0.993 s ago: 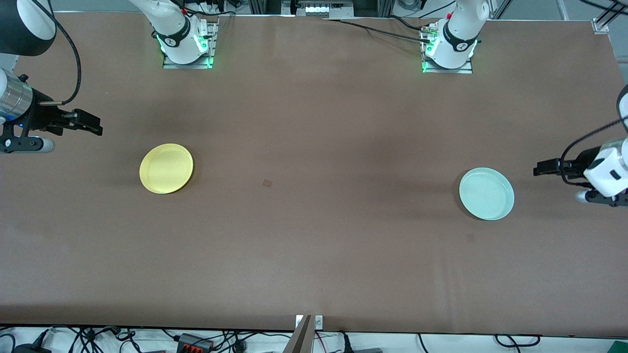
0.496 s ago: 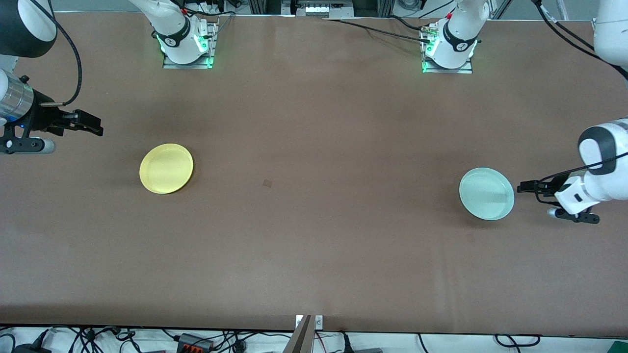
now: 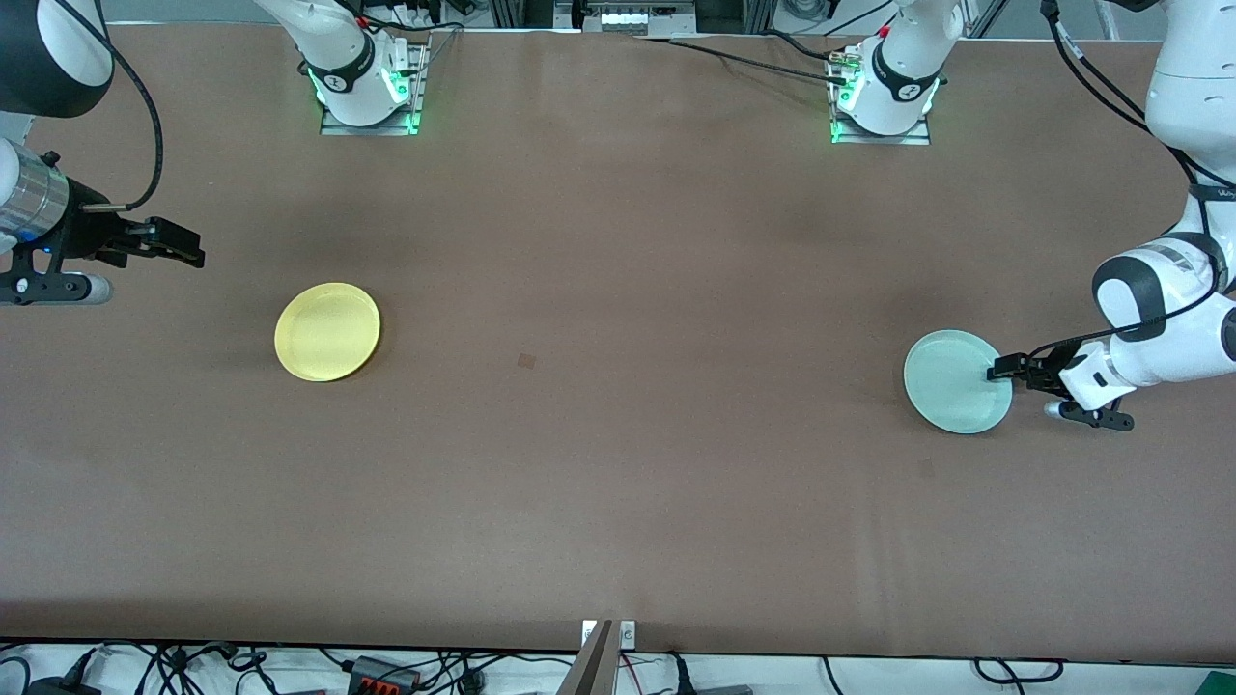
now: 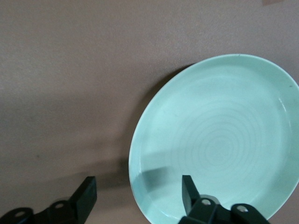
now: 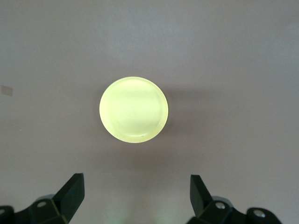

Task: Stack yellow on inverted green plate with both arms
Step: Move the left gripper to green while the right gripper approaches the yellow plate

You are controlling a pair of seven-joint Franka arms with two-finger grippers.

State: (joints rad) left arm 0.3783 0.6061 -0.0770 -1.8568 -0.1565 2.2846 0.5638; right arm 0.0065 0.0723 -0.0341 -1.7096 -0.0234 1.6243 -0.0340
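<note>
Green plate sits rim-up toward the left arm's end of the table; its rim is straddled by the left gripper, jaws apart, nothing clamped. Shallow bite on a low rim: slip risked during the flip. Right gripper is parked spread, clear of the yellow plate.

table: brown | on it: yellow, green plate, both rim up, well apart
</note>
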